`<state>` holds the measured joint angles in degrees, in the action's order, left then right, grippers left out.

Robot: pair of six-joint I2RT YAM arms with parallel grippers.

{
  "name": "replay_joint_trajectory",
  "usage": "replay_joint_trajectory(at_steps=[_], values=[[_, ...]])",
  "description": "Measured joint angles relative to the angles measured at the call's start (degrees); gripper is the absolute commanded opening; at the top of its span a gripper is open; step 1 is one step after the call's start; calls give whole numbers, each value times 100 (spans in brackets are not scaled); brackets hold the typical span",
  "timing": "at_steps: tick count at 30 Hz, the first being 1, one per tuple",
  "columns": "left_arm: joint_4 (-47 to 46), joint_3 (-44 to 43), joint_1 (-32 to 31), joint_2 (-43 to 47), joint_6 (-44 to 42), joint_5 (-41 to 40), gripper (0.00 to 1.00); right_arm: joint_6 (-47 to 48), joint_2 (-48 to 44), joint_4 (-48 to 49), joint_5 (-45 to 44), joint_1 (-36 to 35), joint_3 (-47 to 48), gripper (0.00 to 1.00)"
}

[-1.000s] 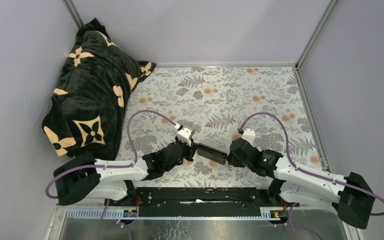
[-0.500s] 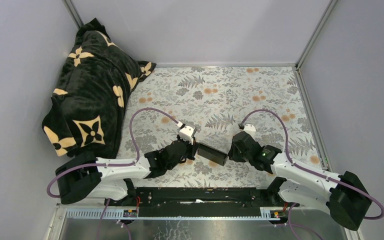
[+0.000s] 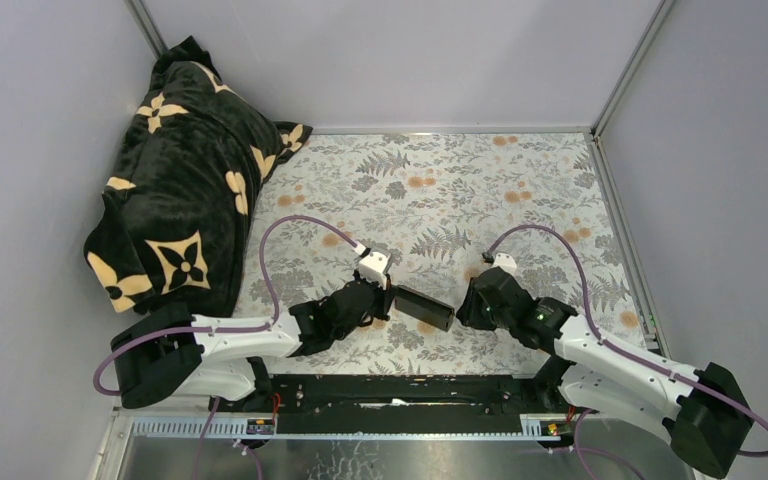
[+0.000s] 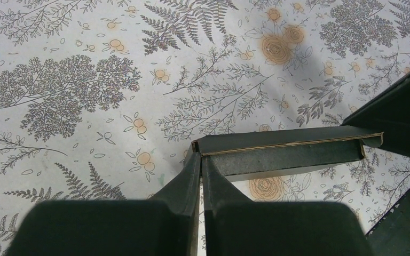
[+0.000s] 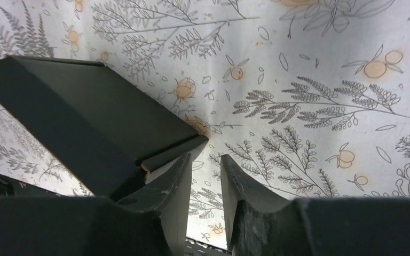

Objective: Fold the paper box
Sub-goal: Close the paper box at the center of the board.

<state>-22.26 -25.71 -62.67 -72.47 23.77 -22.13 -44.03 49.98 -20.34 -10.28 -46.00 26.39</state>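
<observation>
The paper box is a long, narrow box of matte black card with standing walls, held a little above the floral cloth, between the two arms. My left gripper is shut on its left end; in the left wrist view the fingertips pinch the card's corner and the box runs off to the right. My right gripper stands at the box's right end. In the right wrist view its jaws are slightly apart with only cloth between them, and the box lies just left of the left finger.
A black plush blanket with cream flower motifs is heaped at the back left against the wall. Grey walls close in the floral cloth on three sides. A black rail runs along the near edge between the arm bases.
The right arm has shifted slightly by the box's right end, its base link swinging right. The left gripper and the box have stayed nearly in place.
</observation>
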Motion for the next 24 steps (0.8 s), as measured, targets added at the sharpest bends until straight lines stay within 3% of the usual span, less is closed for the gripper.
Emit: replay_joint_trajectory(at_steps=[24], values=[[444, -223, -72, 0, 35, -129, 6, -33, 605, 413, 343, 120, -151, 34]])
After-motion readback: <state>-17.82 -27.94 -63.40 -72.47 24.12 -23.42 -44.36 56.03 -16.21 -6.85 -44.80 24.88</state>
